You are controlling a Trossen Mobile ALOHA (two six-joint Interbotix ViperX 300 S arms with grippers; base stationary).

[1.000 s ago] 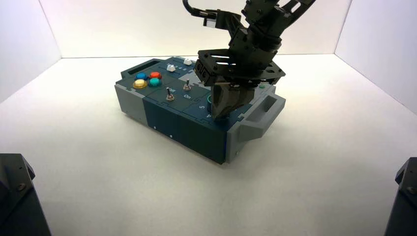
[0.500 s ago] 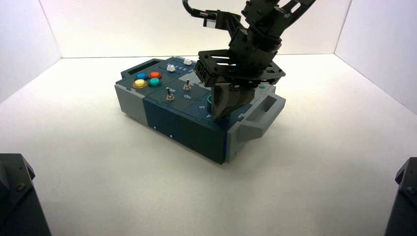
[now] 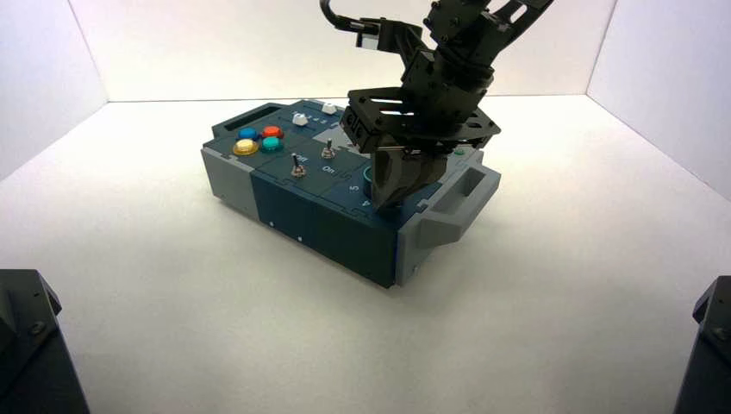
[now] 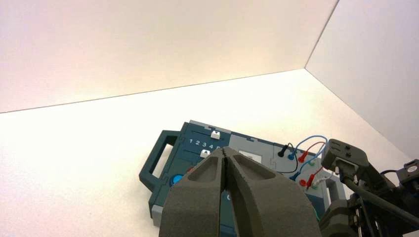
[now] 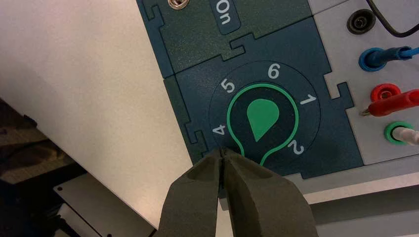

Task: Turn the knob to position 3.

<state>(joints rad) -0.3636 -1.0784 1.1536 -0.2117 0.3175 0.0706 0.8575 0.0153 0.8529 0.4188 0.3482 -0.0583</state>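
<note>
Well to the left of the knob [image 5: 263,118], the left gripper [image 4: 223,150] is parked, fingers together on nothing. Left of the knob too stand the toggle switches [image 3: 297,167]. The knob itself sits on the dark blue panel [image 5: 316,59] near the box's right end, its point aimed between the 4 [image 5: 219,130] and the 2 [image 5: 295,147]; the 3 is hidden. At the point, on the 4 side, is the right gripper [image 5: 222,151], fingers closed, gripping nothing. The turn looks nearly done; next, check alignment, nudge lightly if short, then lift straight clear.
</note>
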